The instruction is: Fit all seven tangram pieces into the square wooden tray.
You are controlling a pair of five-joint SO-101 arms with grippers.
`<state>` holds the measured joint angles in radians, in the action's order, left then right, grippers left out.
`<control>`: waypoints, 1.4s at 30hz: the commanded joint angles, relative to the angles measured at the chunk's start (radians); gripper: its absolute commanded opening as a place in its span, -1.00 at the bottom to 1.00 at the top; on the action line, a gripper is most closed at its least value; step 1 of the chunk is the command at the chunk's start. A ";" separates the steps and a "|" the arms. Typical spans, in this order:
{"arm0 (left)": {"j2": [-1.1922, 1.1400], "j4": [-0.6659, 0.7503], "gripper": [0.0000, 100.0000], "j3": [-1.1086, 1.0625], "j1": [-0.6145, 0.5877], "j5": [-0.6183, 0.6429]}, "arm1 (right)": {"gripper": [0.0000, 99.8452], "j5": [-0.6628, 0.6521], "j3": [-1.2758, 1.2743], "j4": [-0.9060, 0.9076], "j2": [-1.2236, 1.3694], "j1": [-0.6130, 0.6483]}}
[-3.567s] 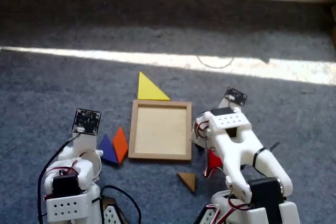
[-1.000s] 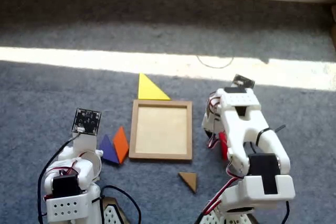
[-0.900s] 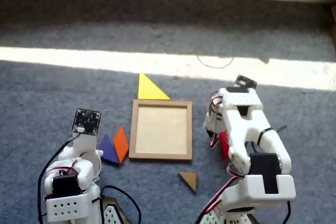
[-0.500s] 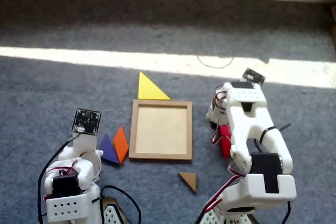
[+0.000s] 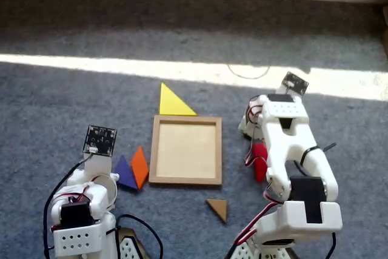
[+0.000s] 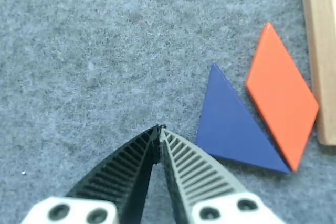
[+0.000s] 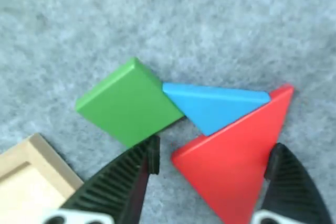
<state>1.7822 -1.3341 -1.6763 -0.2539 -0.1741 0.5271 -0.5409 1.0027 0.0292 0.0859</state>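
Observation:
The square wooden tray [image 5: 155, 150] lies mid-carpet with nothing in it. In the right wrist view my right gripper [image 7: 212, 160] is open and straddles a red triangle [image 7: 231, 169]; a light blue triangle [image 7: 218, 106] and a green square [image 7: 128, 103] touch it just beyond the fingertips. The right arm [image 5: 285, 144] covers these from above, with a strip of the red triangle [image 5: 259, 161] showing. My left gripper [image 6: 158, 131] is shut on nothing over carpet, next to a dark blue triangle [image 6: 231, 124] and an orange parallelogram [image 6: 281, 95]. A yellow triangle [image 5: 173, 102] lies behind the tray and a brown triangle [image 5: 217, 208] in front.
The tray's corner [image 7: 26, 166] lies close to the green square. The tray's edge [image 6: 317, 51] borders the orange parallelogram. The left arm [image 5: 91, 192] stands at the front left. A thin cable [image 5: 245, 74] lies on the sunlit strip at the back.
The right arm has swung away from the tray's side, farther back and to the right, uncovering more of the red triangle. The red triangle has also moved back and to the right; the left arm and the dark blue, orange, yellow and brown pieces have not moved.

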 commanded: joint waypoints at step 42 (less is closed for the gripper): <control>0.028 -0.008 -0.94 -0.019 -0.012 0.006 | -0.37 0.005 0.002 0.097 0.130 -0.007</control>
<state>1.7822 -1.3341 -1.6763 -0.2539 -0.1741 0.5271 -0.5286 1.0871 0.1350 0.0875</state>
